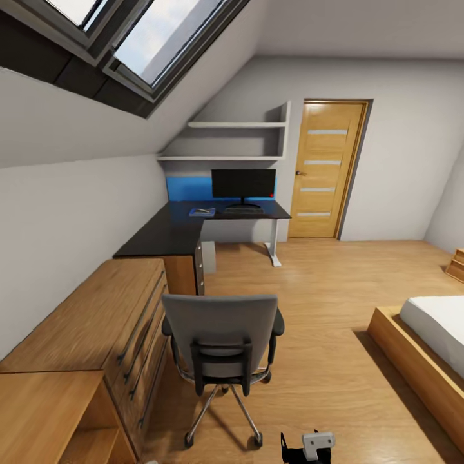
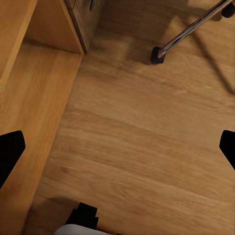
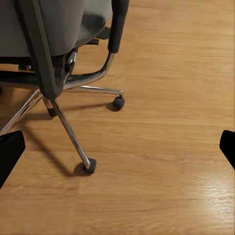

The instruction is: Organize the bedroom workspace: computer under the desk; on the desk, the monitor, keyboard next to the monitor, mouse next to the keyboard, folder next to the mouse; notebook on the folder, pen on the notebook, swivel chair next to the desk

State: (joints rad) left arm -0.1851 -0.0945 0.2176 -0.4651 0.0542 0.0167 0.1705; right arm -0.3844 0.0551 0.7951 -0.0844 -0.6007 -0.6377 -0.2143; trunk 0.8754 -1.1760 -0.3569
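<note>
You are looking across a loft bedroom from behind the grey upholstered swivel chair [image 1: 220,335], which stands on the light wooden plank floor [image 1: 322,290] with its backrest toward you, just beside the long light wooden dresser [image 1: 84,322] that runs along the left wall. The chair is well apart from the long black L-shaped desk [image 1: 174,229], which fills the far left corner under the sloping ceiling, its blue back panel against the wall.

On the far wing of the desk the wide black flat monitor [image 1: 243,184] stands upright near the back edge. The slim black keyboard [image 1: 243,210] lies directly in front of its base. Toward the inner corner of the worktop, beside the keyboard, lies the flat bright blue folder [image 1: 202,211], with something thin and pale on top that is too small to make out.

Your left gripper [image 2: 117,147] hangs over bare floor near the dresser's foot and one chair castor; its black fingertips sit at opposite borders of the wrist view, spread wide with nothing between them. Your right gripper [image 3: 117,147] is likewise spread wide and holds nothing, hanging over the floor beside the chair's chrome five-star base [image 3: 73,122].

A wooden door [image 1: 325,169] stands closed right of the desk, and a low wooden bed [image 1: 425,348] lies at your right.
</note>
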